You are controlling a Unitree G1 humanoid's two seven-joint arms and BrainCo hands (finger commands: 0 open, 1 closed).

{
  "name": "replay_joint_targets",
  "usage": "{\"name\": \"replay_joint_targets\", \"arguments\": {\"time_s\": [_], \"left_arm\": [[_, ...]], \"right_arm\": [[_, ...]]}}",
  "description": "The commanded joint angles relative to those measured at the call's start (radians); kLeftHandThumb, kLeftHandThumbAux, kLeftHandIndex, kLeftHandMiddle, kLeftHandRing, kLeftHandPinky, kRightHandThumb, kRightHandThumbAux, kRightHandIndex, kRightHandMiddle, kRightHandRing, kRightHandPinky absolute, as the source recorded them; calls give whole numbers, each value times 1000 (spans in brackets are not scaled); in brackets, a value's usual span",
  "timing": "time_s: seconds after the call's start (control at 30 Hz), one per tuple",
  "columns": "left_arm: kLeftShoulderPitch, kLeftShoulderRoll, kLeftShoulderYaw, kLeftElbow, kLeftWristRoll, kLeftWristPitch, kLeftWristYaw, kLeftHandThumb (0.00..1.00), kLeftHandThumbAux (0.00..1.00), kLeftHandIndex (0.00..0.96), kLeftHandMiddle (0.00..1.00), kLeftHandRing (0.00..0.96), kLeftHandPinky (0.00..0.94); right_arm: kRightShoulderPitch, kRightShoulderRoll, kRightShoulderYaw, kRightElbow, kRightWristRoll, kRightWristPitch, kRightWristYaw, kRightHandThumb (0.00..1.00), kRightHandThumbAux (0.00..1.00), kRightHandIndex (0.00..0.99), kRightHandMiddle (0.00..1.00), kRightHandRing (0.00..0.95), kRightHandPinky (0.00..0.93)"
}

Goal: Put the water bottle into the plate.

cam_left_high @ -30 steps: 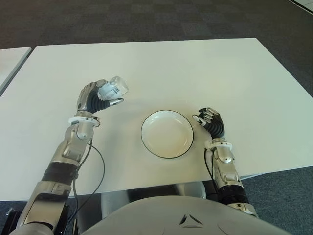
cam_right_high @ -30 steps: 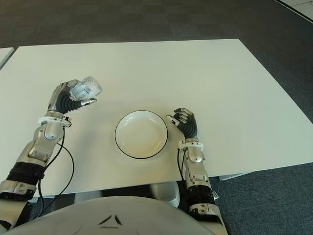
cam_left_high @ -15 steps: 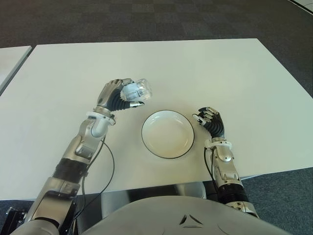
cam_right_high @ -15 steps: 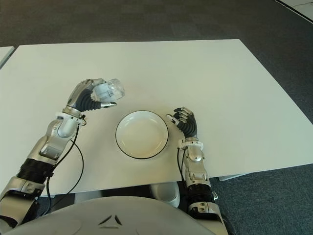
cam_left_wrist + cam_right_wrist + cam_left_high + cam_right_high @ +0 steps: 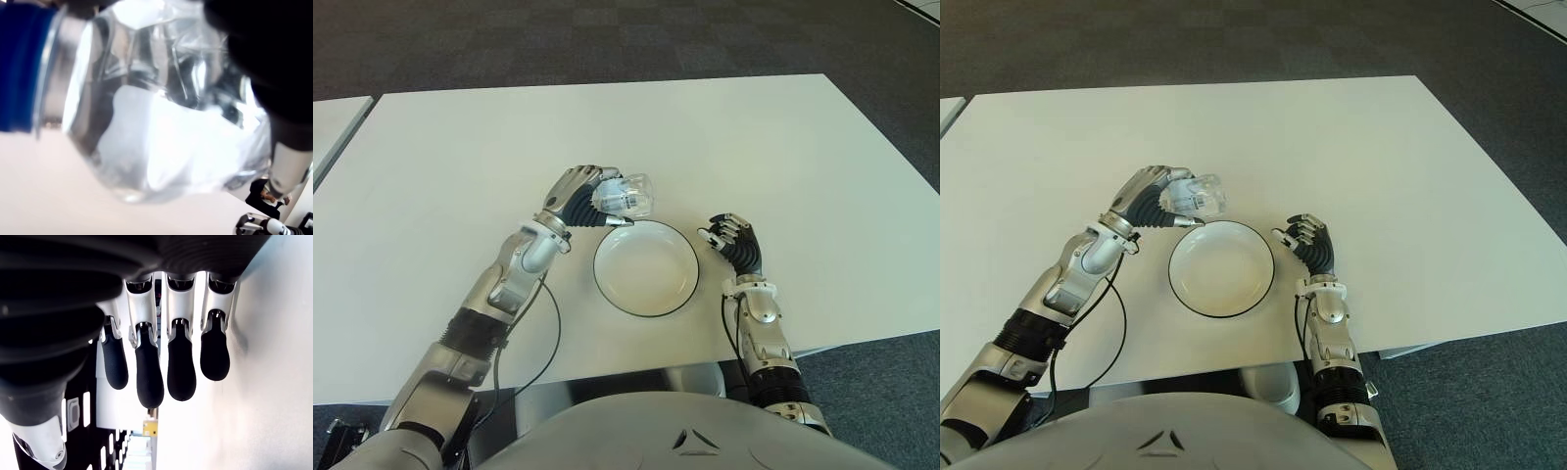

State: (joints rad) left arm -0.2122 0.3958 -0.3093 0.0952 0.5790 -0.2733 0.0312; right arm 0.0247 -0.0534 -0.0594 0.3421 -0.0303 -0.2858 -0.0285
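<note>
Gripping the water bottle (image 5: 625, 197), the left hand (image 5: 576, 194) has its fingers wrapped round the body, with the bottle lying roughly sideways in the fist. It shows over the white table (image 5: 773, 147), at the far-left rim of the plate (image 5: 646, 267), not yet over the middle and not touching it.

Right hand (image 5: 734, 241) shows just beside the plate on its right, idle. Fingers loosely curled, nothing in them.

Step in hand, as I read it: carry and set down. To do it well:
- bring the bottle over the plate's centre before lowering, since the rim is raised and a low pass could clip it
- lower until the bottle sits in the dish, then open the fingers
- it's a round bottle on its side, so it may roll; the rim should catch it if it lands central

Views: head cameras give the bottle-to-plate layout but little grip detail. The left wrist view fills with clear crumpled plastic and a blue band at one end, and shows no plate. The right wrist view confirms an empty palm.
</note>
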Motion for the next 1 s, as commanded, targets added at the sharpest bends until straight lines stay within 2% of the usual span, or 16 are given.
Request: {"name": "replay_joint_targets", "arguments": {"time_s": [0.03, 0.23, 0.43, 0.53, 0.67, 1.0], "left_arm": [[-50, -12, -34, 29, 14, -29, -37, 745, 697, 443, 882, 880, 836], [-72, -32, -86, 80, 30, -45, -72, 746, 697, 443, 879, 878, 842], [-105, -67, -165, 214, 93, -79, -41, 746, 696, 444, 876, 875, 842], [-135, -83, -216, 311, 135, -116, -26, 747, 696, 444, 877, 874, 853], [-142, -84, -259, 373, 168, -172, -10, 748, 696, 444, 876, 870, 849], [-144, -76, -335, 454, 241, -268, 42, 748, 697, 444, 874, 866, 834]], "right_arm": [[17, 6, -2, 27, 11, 20, 6, 706, 728, 433, 610, 633, 653], [16, 6, -3, 32, 11, 17, 5, 706, 728, 433, 612, 634, 655], [12, 5, -3, 38, 6, 20, 2, 706, 728, 433, 615, 635, 658], [9, 4, 0, 44, 3, 20, 1, 706, 728, 432, 616, 638, 659], [6, 4, 1, 51, 2, 18, 2, 706, 728, 432, 615, 637, 658], [8, 8, -3, 44, 6, 30, -5, 706, 728, 433, 602, 625, 643]]}}
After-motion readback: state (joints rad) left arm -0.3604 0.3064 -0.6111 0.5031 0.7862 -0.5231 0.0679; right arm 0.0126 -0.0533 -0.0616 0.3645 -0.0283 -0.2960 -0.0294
